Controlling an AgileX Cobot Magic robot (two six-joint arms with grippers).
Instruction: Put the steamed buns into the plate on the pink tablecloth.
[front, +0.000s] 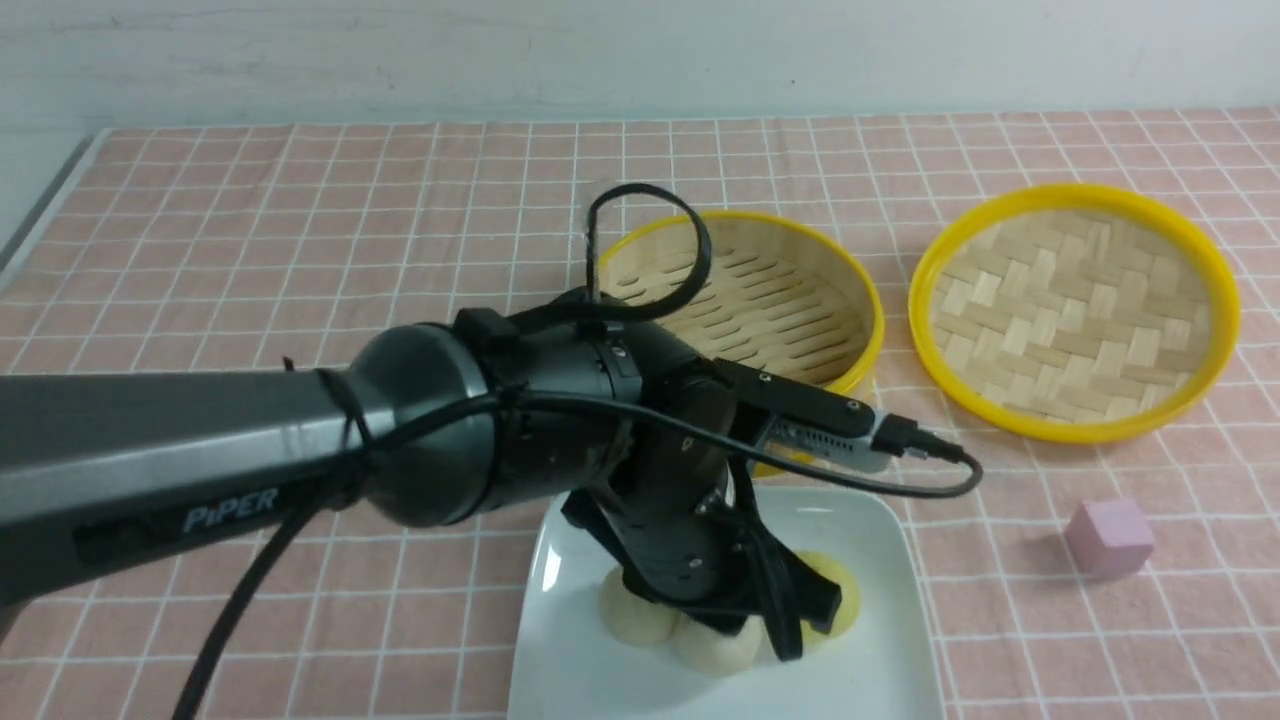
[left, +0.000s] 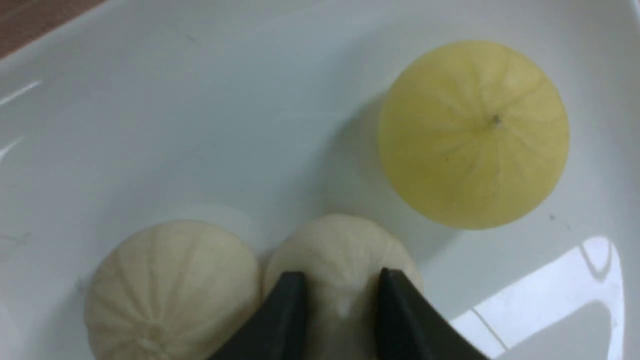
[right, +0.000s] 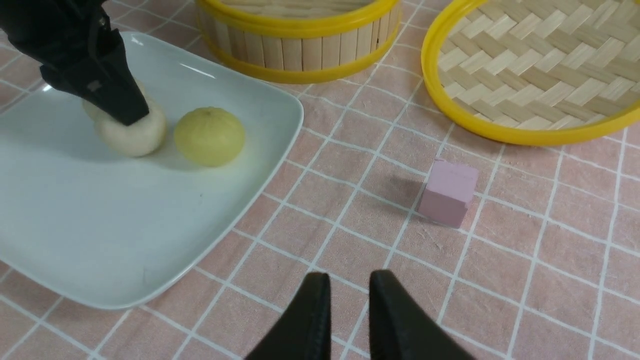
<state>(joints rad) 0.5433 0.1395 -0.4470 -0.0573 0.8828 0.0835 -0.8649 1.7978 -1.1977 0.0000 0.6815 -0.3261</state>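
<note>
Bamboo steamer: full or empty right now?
What shows is empty: the front view shows bare slats inside the steamer, though the left arm hides part.
</note>
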